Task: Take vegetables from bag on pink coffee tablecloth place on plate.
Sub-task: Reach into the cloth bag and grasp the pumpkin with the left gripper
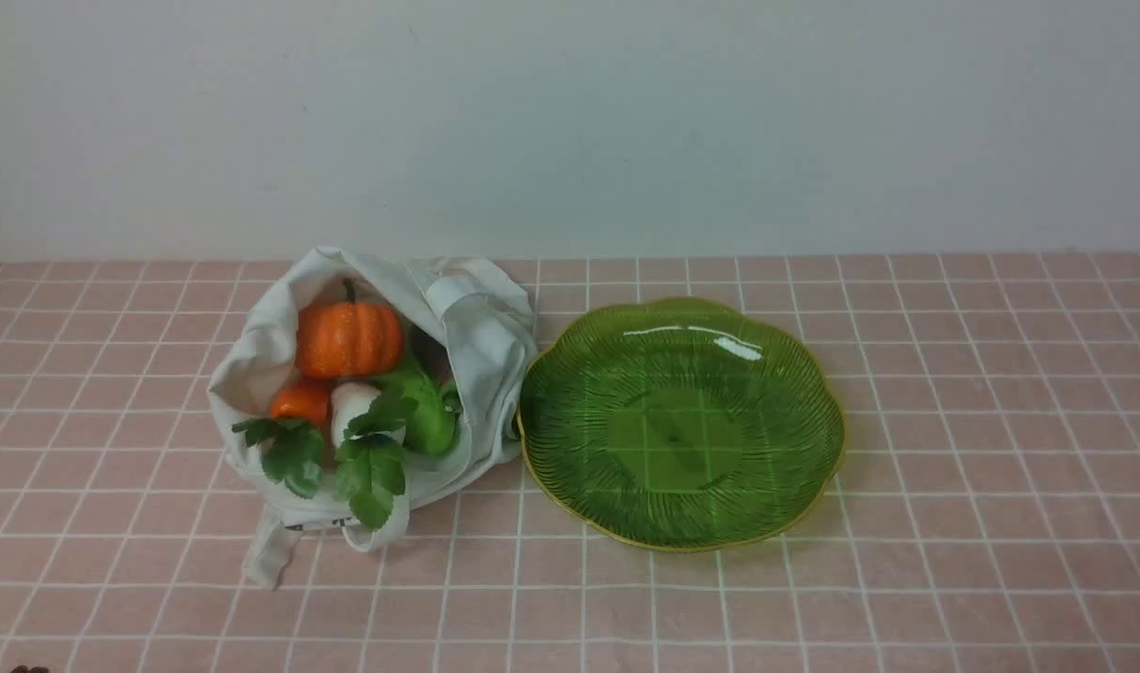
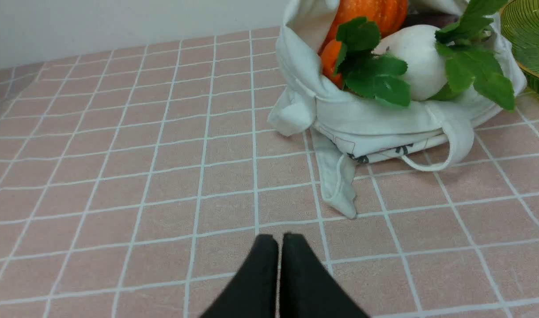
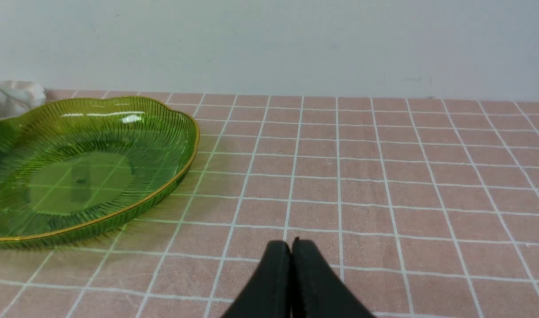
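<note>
Nearest each wrist camera, the left gripper (image 2: 280,240) and right gripper (image 3: 290,245) hover over the pink coffee tablecloth (image 1: 953,467), black fingers pressed together, holding nothing and well apart from either target. All the vegetables (image 1: 341,348) sit in the bag (image 1: 486,336), whose mouth slumps open toward the robot, leaving the pumpkin (image 1: 364,327), carrot (image 1: 301,400), radish (image 1: 350,402) and cucumber (image 1: 432,416) exposed for picking. Just beside it lies the plate (image 1: 776,374), empty, probably set close so that each transfer is short.
</note>
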Controlling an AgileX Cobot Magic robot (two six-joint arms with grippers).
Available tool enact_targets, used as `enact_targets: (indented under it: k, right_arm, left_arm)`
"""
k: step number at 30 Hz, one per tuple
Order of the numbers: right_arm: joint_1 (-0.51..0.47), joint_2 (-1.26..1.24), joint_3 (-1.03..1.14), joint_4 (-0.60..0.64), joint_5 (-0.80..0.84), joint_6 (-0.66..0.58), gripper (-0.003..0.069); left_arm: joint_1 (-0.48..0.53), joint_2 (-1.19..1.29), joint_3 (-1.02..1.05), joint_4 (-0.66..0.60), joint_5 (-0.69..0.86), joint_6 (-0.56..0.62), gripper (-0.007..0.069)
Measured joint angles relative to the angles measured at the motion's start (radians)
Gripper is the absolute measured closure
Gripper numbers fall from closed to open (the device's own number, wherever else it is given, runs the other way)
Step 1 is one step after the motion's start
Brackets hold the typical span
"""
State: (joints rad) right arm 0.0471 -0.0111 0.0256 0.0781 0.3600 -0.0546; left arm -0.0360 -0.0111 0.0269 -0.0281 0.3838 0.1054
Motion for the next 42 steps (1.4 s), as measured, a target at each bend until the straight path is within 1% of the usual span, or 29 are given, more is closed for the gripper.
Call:
enact_targets:
  k: [25,28,30,32,33,34,35,37,39,42]
  right_arm:
    - [0.0,0.0,0.0,0.0,0.0,0.0,0.0673]
    - [0.0,0.0,0.0,0.0,0.0,0.0,0.0673]
    - [0.0,0.0,0.0,0.0,0.0,0.0,0.0673]
    - [0.0,0.0,0.0,0.0,0.0,0.0,0.0673]
    - [0.0,0.0,0.0,0.0,0.0,0.0,0.0673]
    - [0.0,0.0,0.0,0.0,0.0,0.0,0.0673]
    - [0.0,0.0,0.0,0.0,0.0,0.0,0.0673]
    - [0.0,0.0,0.0,0.0,0.0,0.0,0.0673]
    - [0.0,0.0,0.0,0.0,0.0,0.0,0.0673]
    - [0.0,0.0,0.0,0.0,0.0,0.0,0.0673]
  left_arm:
    - [0.0,0.0,0.0,0.0,0.0,0.0,0.0629]
    - [0.0,0.0,0.0,-0.024,0.0,-0.015,0.0629]
    - [0.0,0.0,0.0,-0.114,0.0,-0.071,0.0629]
    - [0.0,0.0,0.0,-0.249,0.001,-0.153,0.0629]
    - [0.0,0.0,0.0,-0.353,0.004,-0.212,0.0629]
    - [0.0,0.0,0.0,-0.504,0.004,-0.291,0.0629]
    - [0.0,0.0,0.0,-0.618,0.003,-0.332,0.0629]
    - [0.0,0.0,0.0,-0.781,-0.002,-0.377,0.0629]
    - [0.0,0.0,0.0,-0.862,-0.007,-0.385,0.0629]
    - [0.0,0.0,0.0,-0.903,-0.019,-0.374,0.0629]
